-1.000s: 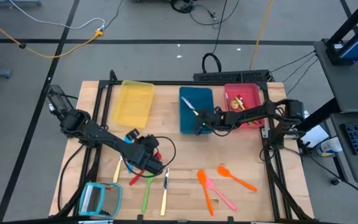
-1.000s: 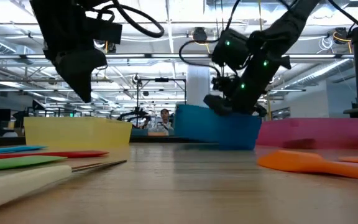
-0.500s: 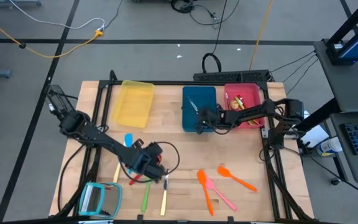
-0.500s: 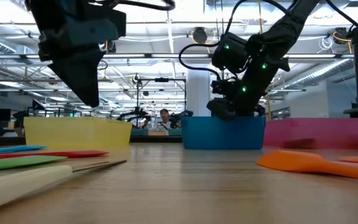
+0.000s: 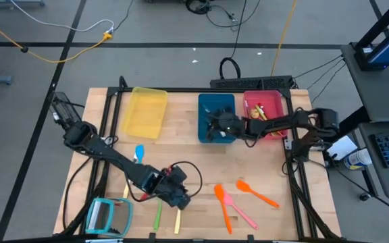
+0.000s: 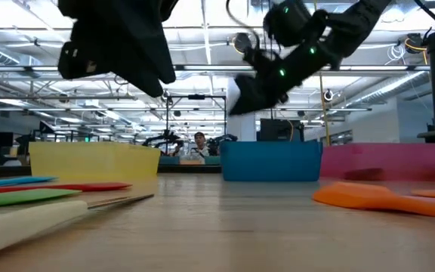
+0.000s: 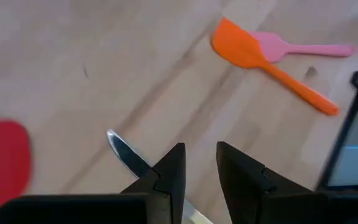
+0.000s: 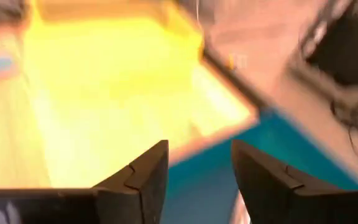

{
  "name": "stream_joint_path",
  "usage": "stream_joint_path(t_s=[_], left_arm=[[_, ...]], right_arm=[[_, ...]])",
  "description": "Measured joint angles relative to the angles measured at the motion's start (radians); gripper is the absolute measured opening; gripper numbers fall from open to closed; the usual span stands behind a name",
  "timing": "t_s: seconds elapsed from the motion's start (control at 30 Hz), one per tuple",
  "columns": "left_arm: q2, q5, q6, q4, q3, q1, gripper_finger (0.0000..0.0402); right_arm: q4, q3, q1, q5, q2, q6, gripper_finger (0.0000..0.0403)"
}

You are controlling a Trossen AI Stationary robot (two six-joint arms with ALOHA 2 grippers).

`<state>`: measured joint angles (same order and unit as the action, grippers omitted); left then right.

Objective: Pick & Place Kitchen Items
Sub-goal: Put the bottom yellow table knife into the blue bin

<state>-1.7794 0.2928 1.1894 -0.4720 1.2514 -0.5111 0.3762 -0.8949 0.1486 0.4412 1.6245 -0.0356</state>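
Observation:
My left gripper (image 5: 179, 197) hovers open over the near middle of the table; its fingers (image 7: 174, 167) have nothing between them. Under it lie a yellow-handled knife (image 5: 178, 217), whose metal blade (image 7: 124, 152) shows, a green utensil (image 5: 158, 216) and a red one (image 7: 2, 158). Flat on the wood to its right lie an orange spatula (image 5: 221, 202), a pink spatula (image 5: 240, 210) and an orange spoon (image 5: 256, 194). A blue utensil (image 5: 139, 152) lies farther left. My right gripper (image 5: 215, 125) hangs open above the blue tray (image 5: 216, 108), clear of its rim.
Three trays stand along the far side: yellow tray (image 5: 145, 111), blue tray, and red tray (image 5: 272, 108) with several utensils (image 5: 255, 112) inside. A teal-framed square object (image 5: 107, 214) sits at the near left corner. A power strip (image 5: 248, 82) lies beyond the far edge.
My right gripper has risen from the blue tray's near left rim and tipped toward level. The blue tray, tilted a second ago, now stands flat, shifted slightly toward the table's right. My left gripper has swung toward the near right, over the knife, and turned.

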Motion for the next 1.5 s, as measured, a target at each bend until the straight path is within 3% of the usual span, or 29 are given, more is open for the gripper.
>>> stream_joint_path(t_s=[0.2, 0.37, 0.63, 0.83, 1.13, 1.37, 1.5], left_arm=[[0.000, -0.080, 0.192, -0.022, 0.000, -0.015, 0.0093], [0.000, -0.204, 0.348, -0.027, 0.000, -0.016, 0.0093], [0.000, -0.298, 0.494, -0.026, 0.000, -0.015, 0.0093], [0.000, -0.395, 0.521, -0.027, 0.000, -0.023, 0.0093], [0.000, -0.315, 0.508, -0.051, 0.000, -0.035, 0.0093], [-0.001, -0.397, 0.582, 0.018, 0.000, -0.033, 0.0093], [-0.001, -0.372, 0.575, 0.098, 0.000, -0.033, 0.0093]], right_arm=[[0.067, 0.000, -0.035, -0.001, -0.032, 0.078, 0.0170], [0.052, 0.001, -0.054, -0.001, -0.029, 0.147, 0.0168], [0.038, 0.001, -0.080, -0.002, -0.029, 0.176, 0.0173], [0.025, 0.001, -0.079, -0.001, -0.029, 0.181, 0.0167], [-0.026, 0.002, -0.092, -0.002, -0.029, 0.179, 0.0167], [-0.022, 0.029, -0.101, -0.002, -0.029, 0.165, 0.0158], [-0.022, 0.048, -0.106, -0.002, -0.029, 0.126, 0.0159]])
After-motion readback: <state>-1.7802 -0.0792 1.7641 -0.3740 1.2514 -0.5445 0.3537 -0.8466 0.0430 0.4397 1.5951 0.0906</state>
